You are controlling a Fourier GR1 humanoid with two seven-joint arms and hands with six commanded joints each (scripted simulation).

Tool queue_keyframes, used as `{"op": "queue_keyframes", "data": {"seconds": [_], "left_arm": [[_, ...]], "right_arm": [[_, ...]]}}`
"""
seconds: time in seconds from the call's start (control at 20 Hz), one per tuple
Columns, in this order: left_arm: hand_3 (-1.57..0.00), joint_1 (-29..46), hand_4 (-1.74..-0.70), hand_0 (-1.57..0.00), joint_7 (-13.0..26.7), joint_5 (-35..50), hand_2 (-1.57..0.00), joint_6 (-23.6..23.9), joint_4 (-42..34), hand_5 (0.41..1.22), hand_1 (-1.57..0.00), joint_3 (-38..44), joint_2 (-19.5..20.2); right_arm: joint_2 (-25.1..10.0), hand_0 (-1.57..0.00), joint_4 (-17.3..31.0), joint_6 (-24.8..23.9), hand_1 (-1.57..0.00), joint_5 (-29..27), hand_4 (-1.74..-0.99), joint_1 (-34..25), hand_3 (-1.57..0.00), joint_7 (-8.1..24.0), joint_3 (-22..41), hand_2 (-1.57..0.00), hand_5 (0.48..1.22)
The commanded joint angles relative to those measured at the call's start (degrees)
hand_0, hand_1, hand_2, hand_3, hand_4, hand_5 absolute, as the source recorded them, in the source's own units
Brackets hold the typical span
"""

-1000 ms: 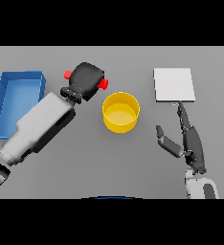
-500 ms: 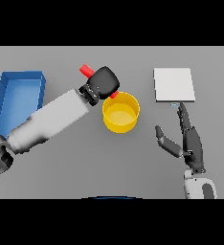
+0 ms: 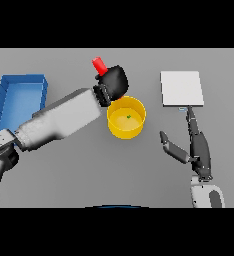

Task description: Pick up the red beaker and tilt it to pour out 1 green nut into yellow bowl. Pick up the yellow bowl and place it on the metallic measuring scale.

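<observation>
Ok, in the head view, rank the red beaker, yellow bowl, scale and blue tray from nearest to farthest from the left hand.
1. Red beaker: held in the left hand.
2. Yellow bowl: just below the hand.
3. Metallic measuring scale: off to the right.
4. Blue tray: far left.

The left hand (image 3: 114,82) was held curled shut at the end of an outstretched arm — the right hand (image 3: 194,145) was kept open, fingers straight.

No text, label, brand, number or sign can be read anywhere. The red beaker (image 3: 99,65), yellow bowl (image 3: 125,118) and measuring scale (image 3: 182,88) all show plain surfaces.
</observation>
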Motion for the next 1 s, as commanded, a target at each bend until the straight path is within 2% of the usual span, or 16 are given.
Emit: {"op": "queue_keyframes", "data": {"seconds": [0.0, 0.05, 0.15, 0.3, 0.4, 0.6, 0.65, 0.7, 0.75, 0.85, 0.9, 0.95], "left_arm": [[-1.57, -0.80, -1.74, -1.57, -0.29, -0.75, -1.57, -0.91, 0.03, 1.221, -1.57, -1.23, -0.01], [-1.57, -1.93, -1.74, -1.57, -1.13, -1.14, -1.57, -1.48, 0.81, 1.221, -1.57, -2.17, -0.18], [-1.57, -3.54, -1.74, -1.57, -2.24, -2.18, -1.57, -1.08, 2.66, 1.221, -1.57, -4.19, -1.42], [-1.57, -4.43, -1.73, -1.57, -4.14, -3.60, -1.57, 0.04, 3.07, 1.221, -1.57, -7.44, -0.90], [-1.57, -5.59, -1.73, -1.57, -4.34, -4.33, -1.57, 0.11, 2.80, 1.221, -1.57, -8.99, -1.52], [-1.57, -10.48, -1.73, -1.57, -7.85, -2.70, -1.57, 0.48, 4.29, 1.221, -1.57, -8.39, 0.13], [-1.57, -12.12, -1.73, -1.57, -8.20, -2.20, -1.57, 1.63, 5.02, 1.221, -1.57, -7.58, 1.15], [-1.49, -13.52, -1.73, -1.57, -7.91, -1.59, -1.57, 2.34, 5.94, 1.221, -1.57, -6.71, 1.40], [-1.51, -15.46, -1.68, -1.57, -8.18, -0.82, -1.40, 2.32, 6.65, 1.221, -1.57, -5.63, 2.59], [-1.04, -18.51, -1.70, -1.57, -8.08, 1.35, -1.46, 3.33, 8.07, 1.221, -1.57, -3.00, 4.49], [-1.15, -19.77, -1.70, -1.57, -8.33, 2.42, -1.48, 4.19, 9.38, 1.221, -1.57, -1.90, 5.06], [-1.23, -21.55, -1.70, -1.57, -7.80, 3.67, -1.50, 4.54, 11.77, 1.221, -1.57, -0.35, 5.20]], "right_arm": [[-0.21, 0.00, -0.40, -0.53, 0.00, 0.82, -1.250, 0.19, 0.00, 0.33, 0.07, 0.00, 0.583], [-0.16, 0.00, -0.04, -0.76, 0.00, 1.08, -1.236, -0.55, 0.00, 1.54, 0.00, 0.00, 0.582], [-0.47, 0.00, -0.12, -0.40, 0.00, 0.48, -1.216, 0.18, 0.00, 0.24, -0.29, 0.00, 0.585], [0.20, 0.00, 0.09, -0.40, 0.00, 1.07, -1.206, 0.51, 0.00, -1.05, 0.64, 0.00, 0.591], [0.11, 0.00, -0.80, -0.66, 0.00, 1.50, -1.209, 0.68, 0.00, -0.38, 0.74, 0.00, 0.593], [0.25, 0.00, -0.09, -1.42, 0.00, 2.64, -1.206, -0.32, 0.00, 0.79, 0.89, 0.00, 0.592], [-0.09, 0.00, -0.01, -1.13, 0.00, 2.26, -1.209, -0.11, 0.00, -0.17, 0.68, 0.00, 0.592], [-0.09, 0.00, 0.09, -1.13, 0.00, 2.29, -1.203, -0.19, 0.00, -0.52, 0.72, 0.00, 0.592], [-0.17, 0.00, -0.21, -1.32, 0.00, 2.29, -1.201, -0.07, 0.00, -0.45, 0.56, 0.00, 0.592], [0.45, 0.00, -0.11, -1.15, 0.00, 1.92, -1.186, -0.04, 0.00, -1.01, 0.90, 0.00, 0.596], [0.09, 0.00, -0.40, -0.50, 0.00, 1.01, -1.183, -0.51, 0.00, -0.45, 0.49, 0.00, 0.596], [0.03, 0.00, -0.43, -0.35, 0.00, 0.74, -1.181, -0.03, 0.00, -1.48, 0.47, 0.00, 0.593]]}}
